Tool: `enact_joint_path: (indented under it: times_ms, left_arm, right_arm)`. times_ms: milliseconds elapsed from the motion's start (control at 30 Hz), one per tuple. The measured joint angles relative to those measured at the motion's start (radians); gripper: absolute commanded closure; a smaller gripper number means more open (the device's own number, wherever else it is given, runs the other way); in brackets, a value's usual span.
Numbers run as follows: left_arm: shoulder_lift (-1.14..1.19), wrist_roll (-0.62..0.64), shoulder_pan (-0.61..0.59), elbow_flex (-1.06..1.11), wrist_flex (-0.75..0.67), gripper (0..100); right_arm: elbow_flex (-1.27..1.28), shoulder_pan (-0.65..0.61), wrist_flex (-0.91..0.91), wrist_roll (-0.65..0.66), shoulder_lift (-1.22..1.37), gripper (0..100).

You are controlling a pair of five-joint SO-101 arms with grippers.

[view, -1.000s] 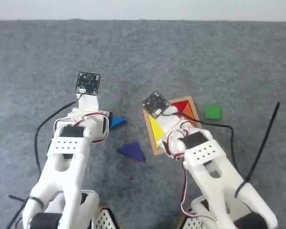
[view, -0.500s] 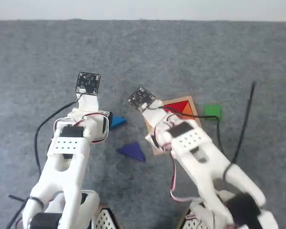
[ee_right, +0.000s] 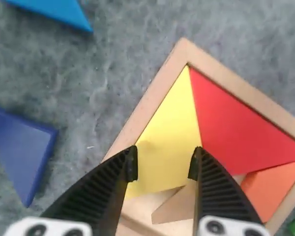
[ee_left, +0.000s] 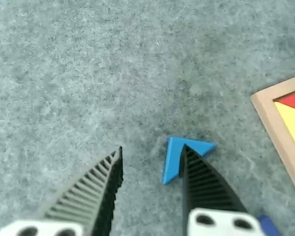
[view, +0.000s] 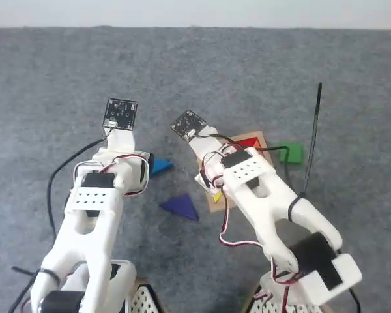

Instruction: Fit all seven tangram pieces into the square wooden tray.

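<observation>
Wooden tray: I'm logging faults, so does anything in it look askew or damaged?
Nothing stands out. The yellow triangle, red triangle and orange piece lie flat inside the tray, edges flush; bare wood shows beside them.

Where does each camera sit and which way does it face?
High view: fixed above the table, looking down; both arms show, the right one over the tray.
Left wrist view: on the left arm, looking down at the light blue triangle; the open left gripper shows.
Right wrist view: on the right arm, looking down at the tray's yellow piece; the open right gripper shows.
Shared: both wrist views show the tray and the light blue triangle.
</observation>
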Motion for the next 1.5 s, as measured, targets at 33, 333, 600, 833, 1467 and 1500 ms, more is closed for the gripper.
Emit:
enact_joint_path:
  times_ms: [33, 333, 600, 833, 1467, 1500]
  left_arm:
    - [0.0, 0.0, 0.0, 0.0, 0.0, 81]
    - [0.0, 0.0, 0.0, 0.0, 0.0, 81]
    - [0.0, 0.0, 0.0, 0.0, 0.0, 81]
    - [0.0, 0.0, 0.0, 0.0, 0.0, 81]
    - [0.0, 0.0, 0.0, 0.0, 0.0, 81]
    - [0.0, 0.0, 0.0, 0.0, 0.0, 81]
  right_arm:
    - [-0.003, 0.0, 0.0, 0.0, 0.0, 80.1]
    - [-0.003, 0.048, 0.038, 0.0, 0.0, 80.2]
    - [0.021, 0.107, 0.038, 0.025, 0.0, 80.4]
    - [0.032, 0.107, 0.068, 0.035, -0.003, 80.4]
    - [0.175, 0.157, 0.176, -0.077, -0.201, 80.5]
    - [0.196, 0.153, 0.164, -0.077, -0.236, 80.5]
